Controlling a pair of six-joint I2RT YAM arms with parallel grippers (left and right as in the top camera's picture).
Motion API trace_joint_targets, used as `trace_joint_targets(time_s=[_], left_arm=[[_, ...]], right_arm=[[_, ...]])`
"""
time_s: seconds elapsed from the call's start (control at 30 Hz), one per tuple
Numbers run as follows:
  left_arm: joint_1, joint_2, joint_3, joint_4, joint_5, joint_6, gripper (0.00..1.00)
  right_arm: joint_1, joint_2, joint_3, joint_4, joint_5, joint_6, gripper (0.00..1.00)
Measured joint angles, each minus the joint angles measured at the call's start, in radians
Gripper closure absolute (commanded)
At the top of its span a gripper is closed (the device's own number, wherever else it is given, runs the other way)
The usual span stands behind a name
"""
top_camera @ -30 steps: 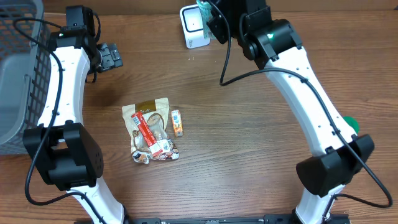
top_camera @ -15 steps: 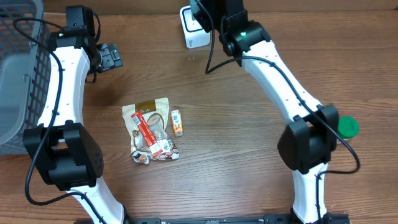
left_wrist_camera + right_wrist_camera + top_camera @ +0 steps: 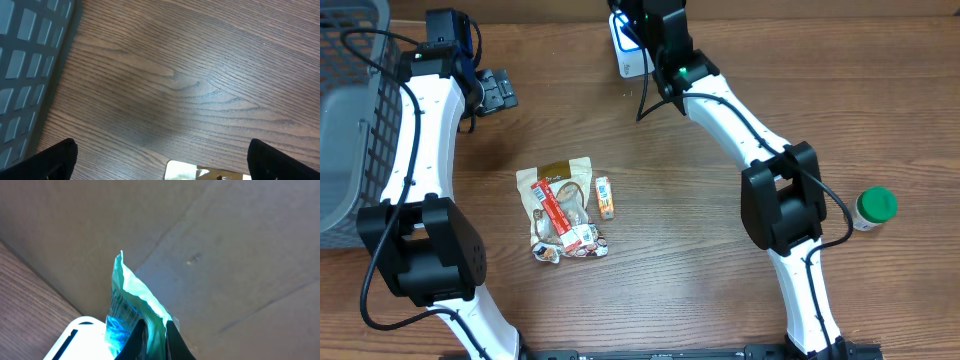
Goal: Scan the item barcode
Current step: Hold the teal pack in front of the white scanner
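My right gripper point(image 3: 154, 334) is shut on a teal plastic packet point(image 3: 131, 297), the item, which stands up between its black fingers. Just below and left of the packet is the white barcode scanner point(image 3: 75, 340). From overhead, the right gripper point(image 3: 644, 20) holds the packet point(image 3: 624, 20) over the scanner point(image 3: 632, 58) at the table's far edge. My left gripper point(image 3: 496, 90) hovers open at the far left, with nothing between its fingers. In the left wrist view the left gripper point(image 3: 165, 161) shows only its two fingertips, wide apart over bare wood.
A snack pouch point(image 3: 560, 205) and a small orange packet point(image 3: 605, 197) lie mid-table. The pouch's top edge point(image 3: 200, 172) shows between the left fingers. A green-capped bottle point(image 3: 873, 207) stands at the right. A grey basket point(image 3: 350, 110) fills the left edge. A cardboard wall point(image 3: 225, 240) stands behind the scanner.
My right arm has swung left and further back, carrying the teal packet over the scanner and uncovering the green-capped bottle. The left arm has not moved.
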Motion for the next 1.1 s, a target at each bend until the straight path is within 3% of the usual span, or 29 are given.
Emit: trace_joint_targets(time_s=[0.5, 1.1], left_arm=[[0.000, 0.000, 0.000, 0.000, 0.000, 0.000, 0.00], [0.000, 0.000, 0.000, 0.000, 0.000, 0.000, 0.00]], right_arm=[[0.004, 0.084, 0.000, 0.082, 0.003, -0.029, 0.96], [0.072, 0.086, 0.014, -0.134, -0.016, -0.036, 0.96]])
